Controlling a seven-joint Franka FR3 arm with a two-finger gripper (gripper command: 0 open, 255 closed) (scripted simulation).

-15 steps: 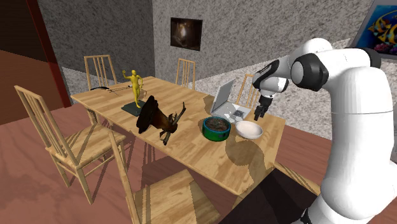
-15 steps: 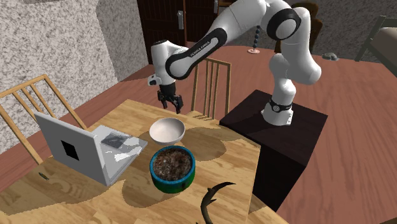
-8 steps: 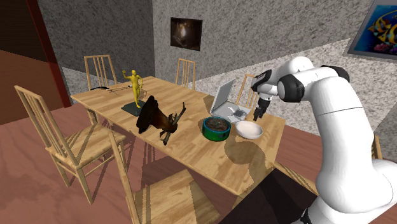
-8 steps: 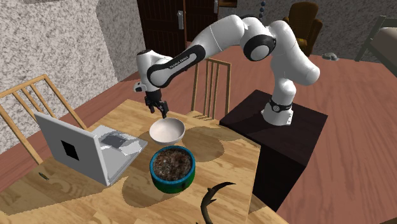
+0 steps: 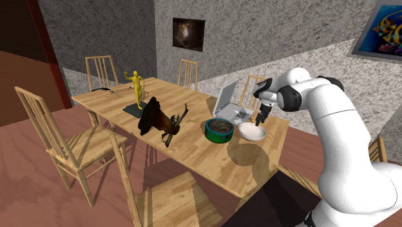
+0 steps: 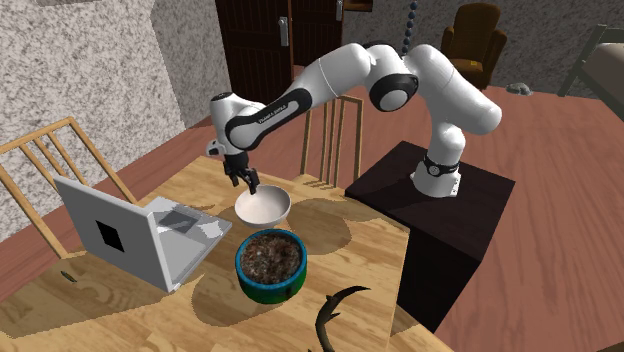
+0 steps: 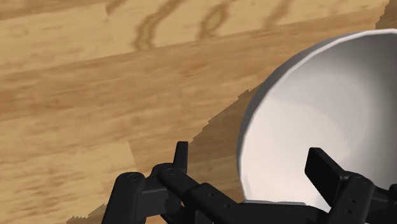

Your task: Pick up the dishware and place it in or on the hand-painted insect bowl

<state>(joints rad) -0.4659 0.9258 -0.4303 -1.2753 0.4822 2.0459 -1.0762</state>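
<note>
Jaws: parted, gripping nothing; one finger (image 7: 182, 158) is outside the wall of the white bowl (image 7: 305, 108), the other finger (image 7: 326, 172) is over its hollow.
Rim and jaws: the bowl's near rim passes between them, so lowering and pinching looks enough.
White bowl's pose: upright, mouth up, round, no long axis.
White bowl's place: near the table (image 6: 345, 245) edge by the chair (image 6: 335, 130), at the end nearest the stand (image 6: 440, 215).
Target bowl (image 6: 270, 268): green and blue, mottled brown inside, just beside the white bowl, toward the table's middle.
</note>
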